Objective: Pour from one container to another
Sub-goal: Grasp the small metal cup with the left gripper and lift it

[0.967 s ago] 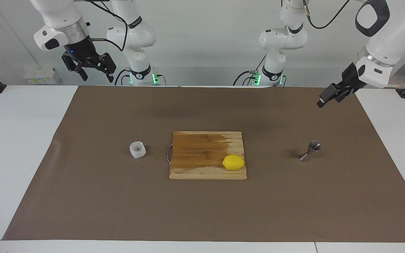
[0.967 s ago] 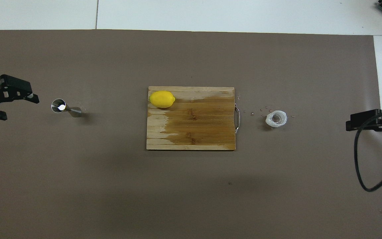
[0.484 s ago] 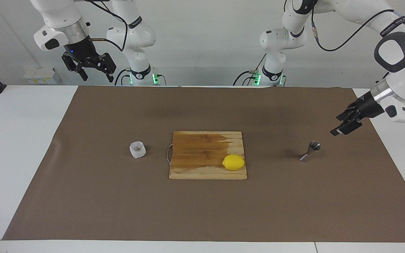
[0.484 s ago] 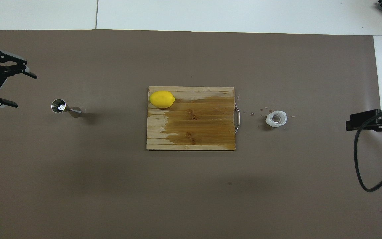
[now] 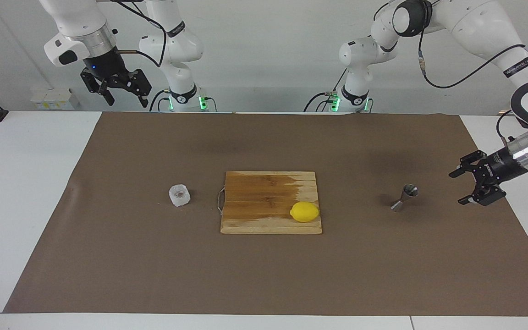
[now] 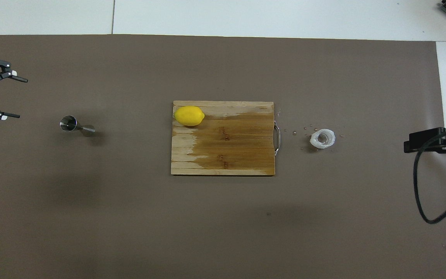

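Facing view: steel jigger (image 5: pixel 404 198) stands seemingly upright, axis vertical; left gripper (image 5: pixel 462 187) spread beside it, right gripper (image 5: pixel 124 95) spread, waiting.

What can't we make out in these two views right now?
- Contents of the cup: something brownish inside in the facing view, too small to identify.
- Jigger: whether it holds anything; too small in both views.
- Right gripper: in the overhead view only part shows, cut off by the frame edge and crossed by its cable.
- Left gripper: open beside the jigger; its height over the mat is unclear.
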`<state>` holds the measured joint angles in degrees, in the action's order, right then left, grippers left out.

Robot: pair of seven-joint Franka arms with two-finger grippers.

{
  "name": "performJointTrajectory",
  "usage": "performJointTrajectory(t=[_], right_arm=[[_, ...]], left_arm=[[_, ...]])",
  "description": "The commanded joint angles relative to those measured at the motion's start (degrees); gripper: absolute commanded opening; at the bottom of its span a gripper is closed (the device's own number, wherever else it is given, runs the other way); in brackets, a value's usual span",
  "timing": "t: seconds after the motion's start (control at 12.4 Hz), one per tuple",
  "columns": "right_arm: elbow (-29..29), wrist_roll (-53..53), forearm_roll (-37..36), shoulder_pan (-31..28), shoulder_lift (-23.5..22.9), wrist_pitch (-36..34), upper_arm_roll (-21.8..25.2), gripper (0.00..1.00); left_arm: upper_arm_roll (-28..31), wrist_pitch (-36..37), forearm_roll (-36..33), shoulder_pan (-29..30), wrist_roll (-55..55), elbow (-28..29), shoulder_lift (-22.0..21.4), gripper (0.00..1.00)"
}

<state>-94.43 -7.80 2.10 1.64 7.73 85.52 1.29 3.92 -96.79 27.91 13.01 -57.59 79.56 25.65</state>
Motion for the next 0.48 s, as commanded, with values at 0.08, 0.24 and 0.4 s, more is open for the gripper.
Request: performJointTrajectory(t=[0.08, 0.24, 0.4], right_arm=[[-0.05, -0.37, -0.52, -0.68, 0.53, -0.53, -0.50, 1.00], [-0.05, -0.37, -0.52, -0.68, 0.53, -0.53, -0.50, 1.00], [-0.05, -0.37, -0.52, -0.68, 0.53, -0.53, -0.50, 1.00]], left_arm=[[-0.14, -7.69, 4.25, 2.18, -2.88, 8.64, 0.11, 1.00], [-0.14, -10.00, 5.49, 3.07, -2.36, 13.32, -2.09, 1.00], [-0.14, -10.44, 6.19, 2.73, -2.53, 18.14, -4.10, 1.00]])
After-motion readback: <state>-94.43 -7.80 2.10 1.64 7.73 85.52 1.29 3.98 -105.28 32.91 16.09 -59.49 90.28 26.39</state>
